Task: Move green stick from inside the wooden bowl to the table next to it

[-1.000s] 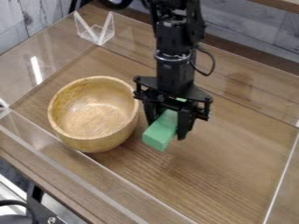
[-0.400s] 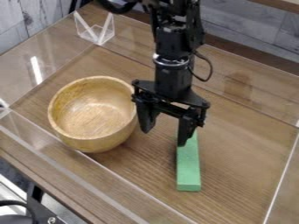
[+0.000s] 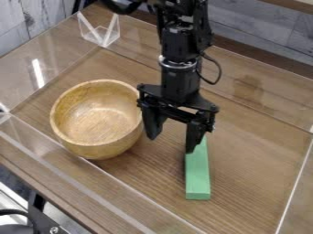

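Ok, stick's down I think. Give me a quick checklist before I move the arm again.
1. Green stick out of the wooden bowl: ok, it lies on the table to one side of the bowl.
2. Stick lying flat: ok, its long face is up.
3. Gripper open: ok, the fingers are spread wide.
4. Bowl upright: ok, its opening faces up.
5. Gripper clear of the bowl rim: cannot tell, one finger overlaps the rim's edge in this view.
6. Gripper clear of the stick: cannot tell, a finger sits right at its far end.
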Robot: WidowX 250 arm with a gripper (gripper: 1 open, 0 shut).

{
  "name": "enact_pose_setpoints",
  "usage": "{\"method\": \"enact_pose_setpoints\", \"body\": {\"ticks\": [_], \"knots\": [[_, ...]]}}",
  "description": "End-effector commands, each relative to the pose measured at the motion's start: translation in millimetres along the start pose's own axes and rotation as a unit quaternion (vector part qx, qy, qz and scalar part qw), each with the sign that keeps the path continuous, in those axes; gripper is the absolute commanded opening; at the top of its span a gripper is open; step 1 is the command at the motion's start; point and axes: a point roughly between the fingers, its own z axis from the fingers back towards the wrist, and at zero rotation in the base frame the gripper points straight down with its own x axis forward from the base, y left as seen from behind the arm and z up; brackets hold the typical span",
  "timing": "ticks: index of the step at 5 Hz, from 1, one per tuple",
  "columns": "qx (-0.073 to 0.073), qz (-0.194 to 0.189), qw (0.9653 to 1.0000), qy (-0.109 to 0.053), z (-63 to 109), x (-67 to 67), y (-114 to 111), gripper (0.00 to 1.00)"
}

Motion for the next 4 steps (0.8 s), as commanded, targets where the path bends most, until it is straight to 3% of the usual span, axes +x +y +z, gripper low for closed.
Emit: {"method": "enact_pose_setpoints", "body": {"ticks": [1, 3, 4], "knots": [[-0.009, 0.001, 0.9990, -0.044, 24.1, 8.8, -0.2, 1.00], [-0.021, 0.000, 0.9977, -0.065, 35.1, 11.5, -0.5, 1.00], [-0.020, 0.003, 0.9982, -0.056, 25.8, 10.5, 0.1, 1.00]]}}
